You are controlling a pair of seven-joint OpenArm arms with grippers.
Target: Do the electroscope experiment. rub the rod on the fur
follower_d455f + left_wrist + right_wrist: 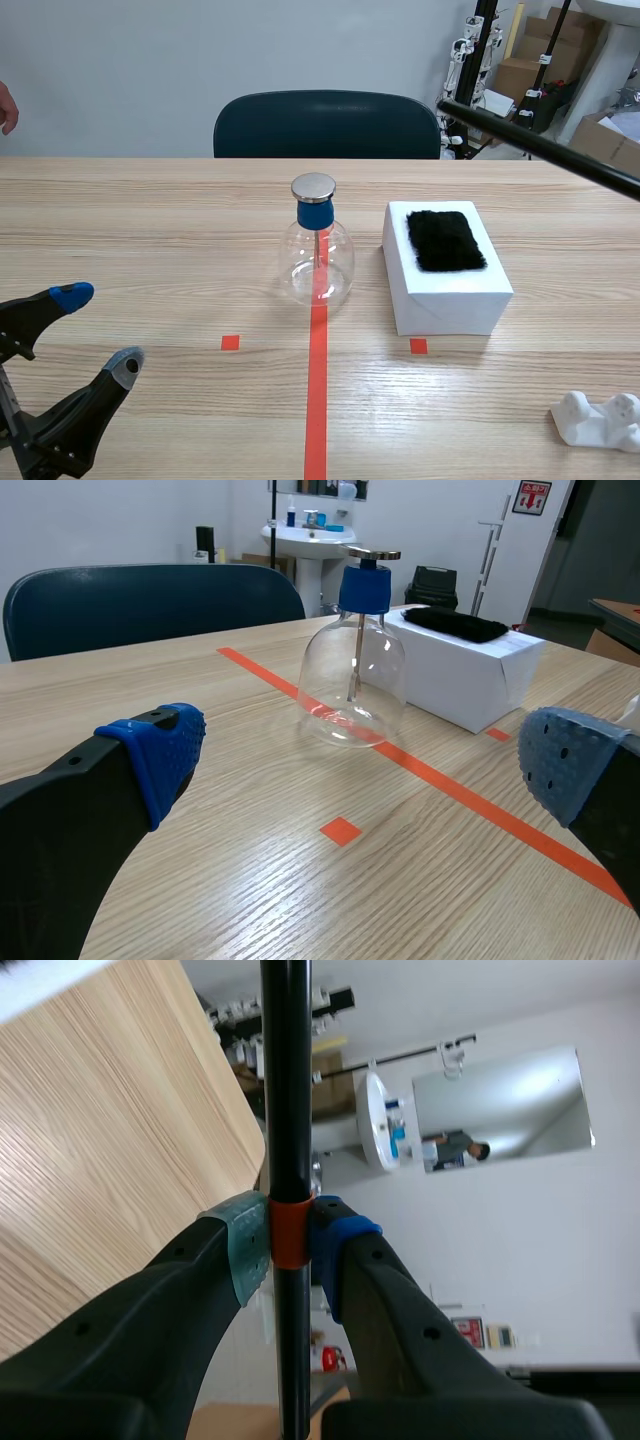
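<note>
Pinching rod [287,1080] in right claw [290,1240], seemingly aloft.

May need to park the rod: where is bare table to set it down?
Widest bare wood lies between the left gripper and the electroscope flask. Also free: between the white box and the white stand. Tight: the gap between flask and box.

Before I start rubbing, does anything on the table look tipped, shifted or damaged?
Nothing stands out. The electroscope stands upright, the fur lies flat on the white box, and the right gripper holds the rod at its orange band.
</note>
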